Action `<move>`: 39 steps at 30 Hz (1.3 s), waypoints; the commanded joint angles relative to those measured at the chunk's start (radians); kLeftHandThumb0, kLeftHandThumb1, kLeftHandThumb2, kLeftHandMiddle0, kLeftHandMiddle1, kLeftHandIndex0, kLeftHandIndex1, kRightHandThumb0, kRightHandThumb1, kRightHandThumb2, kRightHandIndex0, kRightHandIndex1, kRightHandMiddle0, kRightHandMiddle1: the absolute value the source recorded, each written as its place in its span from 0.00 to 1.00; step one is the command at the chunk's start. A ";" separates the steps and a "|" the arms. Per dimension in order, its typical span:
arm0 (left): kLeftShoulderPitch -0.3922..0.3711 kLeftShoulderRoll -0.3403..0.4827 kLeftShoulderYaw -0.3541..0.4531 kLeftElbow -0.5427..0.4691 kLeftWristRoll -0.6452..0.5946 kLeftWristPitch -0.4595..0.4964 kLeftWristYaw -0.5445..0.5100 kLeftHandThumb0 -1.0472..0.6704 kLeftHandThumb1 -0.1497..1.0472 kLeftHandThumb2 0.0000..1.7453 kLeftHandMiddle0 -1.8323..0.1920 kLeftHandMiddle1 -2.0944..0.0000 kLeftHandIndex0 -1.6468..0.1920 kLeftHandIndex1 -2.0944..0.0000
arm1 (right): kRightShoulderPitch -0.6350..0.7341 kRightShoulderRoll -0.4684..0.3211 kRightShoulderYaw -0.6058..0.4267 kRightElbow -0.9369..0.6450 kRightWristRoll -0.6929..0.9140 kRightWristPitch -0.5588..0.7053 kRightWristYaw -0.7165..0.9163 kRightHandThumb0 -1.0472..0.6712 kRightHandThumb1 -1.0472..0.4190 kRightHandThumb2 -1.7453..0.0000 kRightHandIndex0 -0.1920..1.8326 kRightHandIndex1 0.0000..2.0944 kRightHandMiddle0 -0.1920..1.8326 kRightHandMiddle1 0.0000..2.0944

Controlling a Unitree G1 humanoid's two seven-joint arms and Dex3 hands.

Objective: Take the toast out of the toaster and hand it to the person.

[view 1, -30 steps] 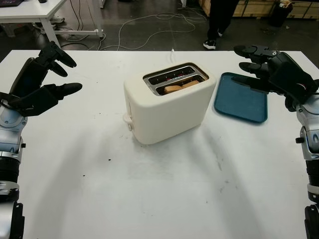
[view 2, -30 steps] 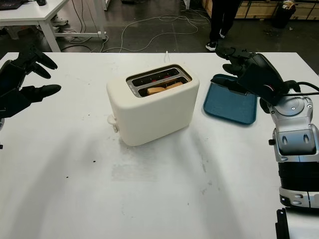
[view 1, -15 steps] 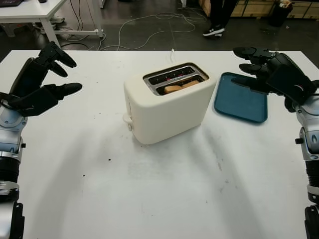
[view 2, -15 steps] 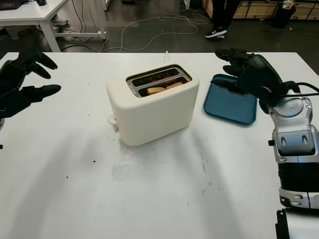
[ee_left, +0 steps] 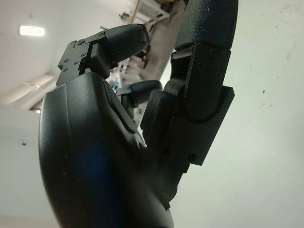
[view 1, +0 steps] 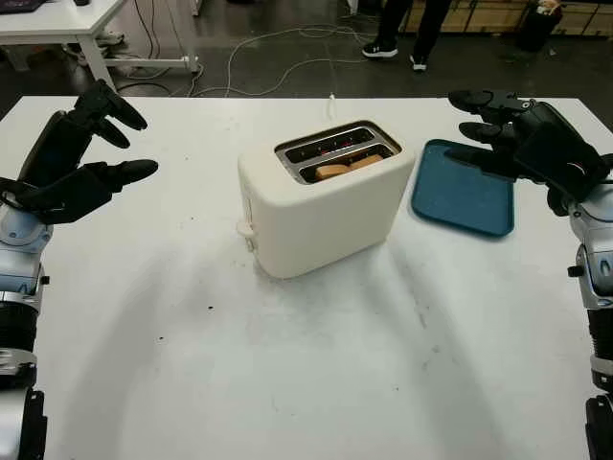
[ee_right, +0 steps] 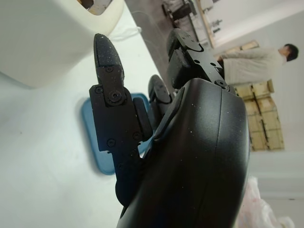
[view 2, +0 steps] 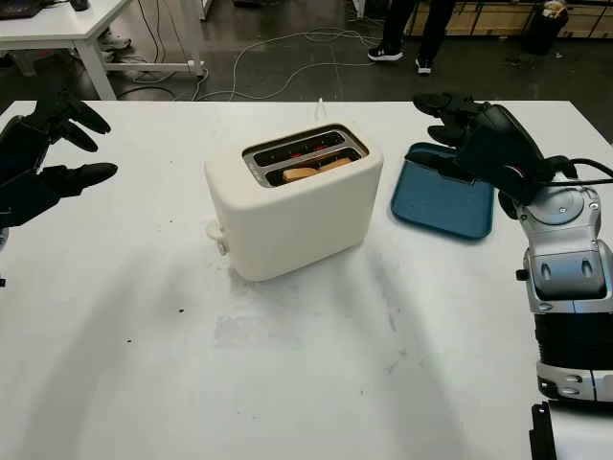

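A cream two-slot toaster [view 1: 321,206] stands mid-table, turned at an angle. A brown slice of toast [view 1: 347,167] sits low in its nearer slot; the farther slot glows red inside. My left hand [view 1: 81,158] hangs open above the table's left side, well away from the toaster. My right hand [view 1: 512,139] is open above the far edge of a blue tray [view 1: 463,196], to the right of the toaster. A person's legs and shoes [view 1: 402,34] move on the floor beyond the table.
The blue tray lies flat at the right of the toaster. The white table [view 1: 306,364] stretches bare in front of the toaster. Cables [view 1: 278,43] trail on the dark floor behind, and another white table [view 1: 67,19] stands at the back left.
The person's feet behind the table have shifted to the left. Both of my hands and the toaster have stayed where they were.
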State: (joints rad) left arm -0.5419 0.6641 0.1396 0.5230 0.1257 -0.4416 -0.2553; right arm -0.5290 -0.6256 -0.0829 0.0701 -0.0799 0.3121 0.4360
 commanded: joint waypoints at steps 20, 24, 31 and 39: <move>-0.002 -0.002 0.013 0.022 -0.021 -0.012 0.008 0.00 0.89 0.12 0.85 0.18 0.84 0.22 | 0.003 0.013 -0.021 -0.036 0.052 0.028 -0.001 0.36 0.09 0.96 0.29 0.00 0.28 0.00; -0.004 -0.006 0.013 0.029 -0.015 -0.013 0.022 0.00 0.89 0.13 0.86 0.17 0.86 0.20 | 0.028 0.009 -0.019 -0.070 0.031 0.026 -0.018 0.35 0.09 0.96 0.30 0.01 0.28 0.00; -0.007 0.004 0.002 0.034 0.004 0.005 0.031 0.00 0.89 0.13 0.90 0.17 0.90 0.20 | 0.056 0.004 -0.017 -0.103 0.001 0.017 -0.028 0.35 0.09 0.94 0.31 0.01 0.29 0.01; -0.001 0.018 -0.008 0.025 0.039 0.013 0.044 0.00 0.89 0.14 0.91 0.17 0.90 0.24 | 0.067 0.002 -0.014 -0.111 -0.021 0.005 -0.027 0.34 0.09 0.93 0.32 0.01 0.30 0.00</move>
State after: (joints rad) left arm -0.5420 0.6648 0.1355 0.5563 0.1530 -0.4310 -0.2171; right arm -0.4693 -0.6190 -0.0994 -0.0280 -0.0962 0.3332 0.4155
